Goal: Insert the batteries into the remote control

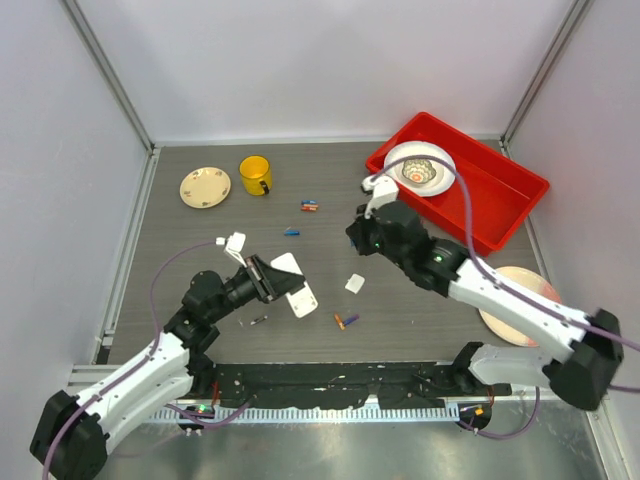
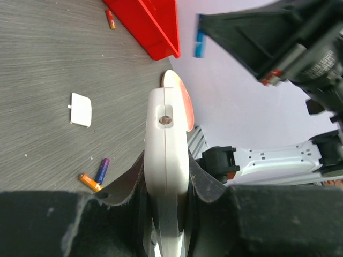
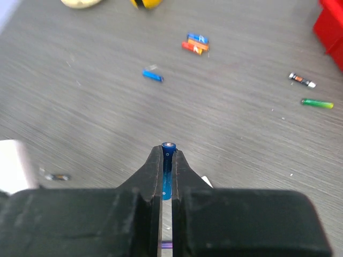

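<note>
The grey wood-grain tabletop [image 3: 241, 123] looks matt and finely streaked. The slim white plastic remote control [image 2: 166, 160] is smooth, faintly glossy. The red plastic bin [image 2: 155, 27] shines. The blue battery [image 3: 168, 155] has a bright metal tip.

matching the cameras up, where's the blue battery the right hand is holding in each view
Right wrist: blue battery at centre, pinched between the fingertips.
Left wrist: top, right of centre, poking from the dark hand opposite.
Top external: a small blue sliver, at the left edge of the right hand's fingers mid-table.
Shared landmark: red tray.
</note>
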Controlling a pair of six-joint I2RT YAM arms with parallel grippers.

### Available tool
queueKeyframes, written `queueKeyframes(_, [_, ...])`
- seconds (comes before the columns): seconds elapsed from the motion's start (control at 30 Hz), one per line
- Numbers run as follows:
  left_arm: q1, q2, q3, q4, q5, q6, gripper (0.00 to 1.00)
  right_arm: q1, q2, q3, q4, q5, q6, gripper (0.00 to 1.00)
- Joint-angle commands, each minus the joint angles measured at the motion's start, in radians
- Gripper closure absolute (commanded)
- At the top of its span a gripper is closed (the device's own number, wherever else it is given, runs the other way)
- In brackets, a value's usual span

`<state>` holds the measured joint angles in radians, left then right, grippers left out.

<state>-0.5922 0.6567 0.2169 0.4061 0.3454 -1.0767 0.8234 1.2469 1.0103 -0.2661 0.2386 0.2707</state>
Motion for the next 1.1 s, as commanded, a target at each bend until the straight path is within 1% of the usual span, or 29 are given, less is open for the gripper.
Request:
queueKeyframes(0.0, [0.006, 0.067, 0.079, 0.169, 0.018, -0.020, 1.00, 0.016, -0.144, -0.071, 0.016, 0.103, 0.182, 0.99])
queueKeyframes(0.07, [0.006, 0.116, 0.091, 0.187, 0.012, -0.022, 1.00, 0.039, -0.184, -0.097, 0.031, 0.117, 0.220, 0.99])
queueKeyframes(0.1, [0.006, 0.133, 0.098, 0.200, 0.014, -0.028, 1.00, 0.078, -0.190, -0.101, 0.039, 0.117, 0.213, 0.99])
queueKeyframes(0.17, [0.006, 0.193, 0.107, 0.232, 0.023, -0.045, 1.00, 0.153, -0.195, -0.099, 0.033, 0.241, 0.179, 0.99])
queueKeyframes(0.23, [0.006, 0.234, 0.110, 0.269, 0.061, -0.060, 1.00, 0.265, -0.199, -0.099, 0.037, 0.319, 0.125, 0.99])
queueKeyframes(0.3, [0.006, 0.287, 0.116, 0.310, 0.096, -0.084, 1.00, 0.351, -0.210, -0.107, 0.085, 0.335, 0.038, 0.99])
queueKeyframes(0.33, [0.005, 0.302, 0.118, 0.324, 0.136, -0.091, 1.00, 0.443, -0.216, -0.111, 0.106, 0.352, 0.001, 0.99])
queueKeyframes(0.37, [0.006, 0.329, 0.119, 0.345, 0.156, -0.103, 1.00, 0.483, -0.218, -0.108, 0.132, 0.394, -0.030, 0.99])
queueKeyframes(0.4, [0.006, 0.339, 0.125, 0.355, 0.177, -0.109, 1.00, 0.515, -0.210, -0.098, 0.131, 0.395, -0.094, 0.99])
queueKeyframes(0.43, [0.006, 0.349, 0.130, 0.362, 0.223, -0.112, 1.00, 0.573, -0.202, -0.069, 0.120, 0.409, -0.112, 0.99])
queueKeyframes(0.47, [0.006, 0.359, 0.134, 0.381, 0.243, -0.121, 1.00, 0.594, -0.195, -0.053, 0.090, 0.441, -0.129, 0.99])
queueKeyframes(0.57, [0.006, 0.380, 0.147, 0.398, 0.314, -0.143, 1.00, 0.658, -0.162, -0.015, 0.050, 0.429, -0.205, 0.99])
queueKeyframes(0.63, [0.006, 0.385, 0.145, 0.431, 0.357, -0.158, 1.00, 0.675, -0.152, -0.015, 0.054, 0.420, -0.238, 0.99])
queueKeyframes(0.73, [0.006, 0.385, 0.145, 0.459, 0.391, -0.186, 1.00, 0.681, -0.174, -0.062, 0.128, 0.352, -0.295, 0.99])
queueKeyframes(0.77, [0.006, 0.385, 0.148, 0.459, 0.417, -0.189, 1.00, 0.681, -0.181, -0.074, 0.171, 0.335, -0.306, 0.99])
queueKeyframes(0.87, [0.006, 0.385, 0.157, 0.438, 0.466, -0.196, 1.00, 0.688, -0.201, -0.099, 0.227, 0.309, -0.344, 0.99])
queueKeyframes(1.07, [0.006, 0.411, 0.182, 0.404, 0.543, -0.241, 1.00, 0.712, -0.153, -0.076, 0.225, 0.268, -0.444, 0.99])
